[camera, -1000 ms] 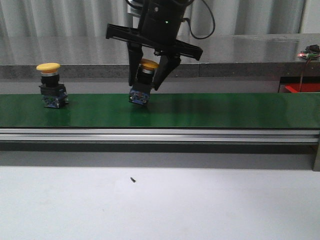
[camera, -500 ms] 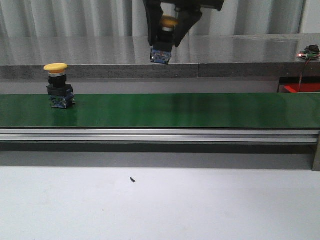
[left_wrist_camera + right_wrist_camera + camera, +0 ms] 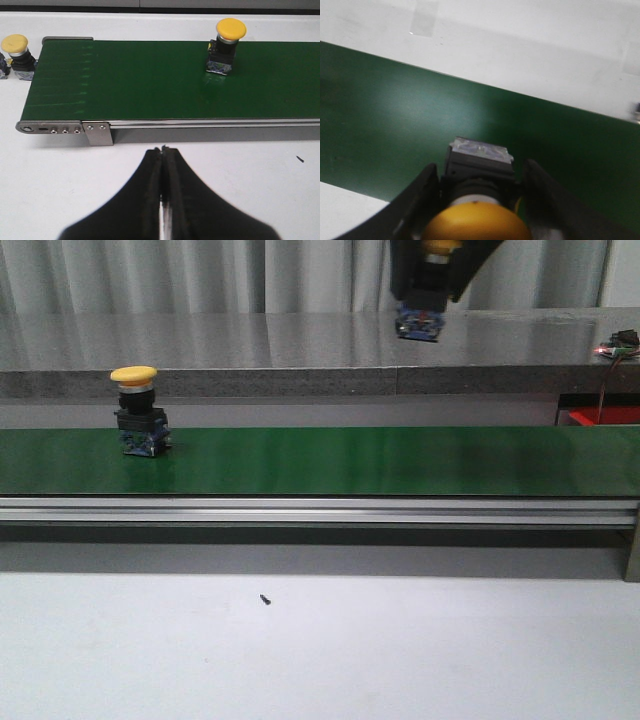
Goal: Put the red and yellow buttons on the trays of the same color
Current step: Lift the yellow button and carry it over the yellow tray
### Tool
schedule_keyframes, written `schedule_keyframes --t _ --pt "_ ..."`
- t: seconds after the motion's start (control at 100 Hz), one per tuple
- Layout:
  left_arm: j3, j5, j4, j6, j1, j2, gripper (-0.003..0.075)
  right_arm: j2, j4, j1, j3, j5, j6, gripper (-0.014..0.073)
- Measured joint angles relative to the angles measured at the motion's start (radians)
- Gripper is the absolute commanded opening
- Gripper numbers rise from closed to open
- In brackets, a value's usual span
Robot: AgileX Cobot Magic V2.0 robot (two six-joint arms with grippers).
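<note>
Right gripper (image 3: 477, 200): clamped on a yellow button (image 3: 421, 295), one finger on each side of its black body, cap toward the wrist and blue base pointing down. In the front view it hangs high, right of centre, well above the green conveyor belt (image 3: 400, 460).
Left gripper (image 3: 163, 165): fingers pressed together with nothing between them, hovering over the white table (image 3: 225, 190) on the near side of the belt.
Second yellow button (image 3: 138, 410): standing upright on the belt's left part, untouched.
Third yellow button (image 3: 17, 50): off the belt's end, resting on the table, seen only in the left wrist view.
Step in hand: carrying the lifted button toward its tray, judging by its height above the belt.
Next move: needs the yellow tray located, then a lowering and release with the base down.
Trays: no yellow tray in view. A red container edge (image 3: 603, 416) shows at the far right; its contents cannot be seen.
</note>
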Motion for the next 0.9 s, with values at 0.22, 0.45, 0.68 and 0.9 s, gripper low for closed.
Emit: schedule_keyframes --t 0.22,0.45,0.68,0.9 --pt "0.000 0.000 0.000 0.000 0.000 0.000 -0.0020 -0.179 -0.041 -0.083 0.194 0.000 -0.009 0.0214" --pt "0.000 0.000 0.000 0.000 0.000 0.000 -0.0020 -0.354 -0.103 -0.109 0.365 -0.012 -0.012 0.0214" --pt "0.000 0.000 0.000 0.000 0.000 0.000 -0.0020 -0.515 -0.110 -0.109 0.528 -0.080 -0.010 0.0214" --pt "0.000 0.000 0.000 0.000 0.000 0.000 -0.0020 -0.681 -0.116 -0.118 0.717 -0.121 -0.010 0.0214"
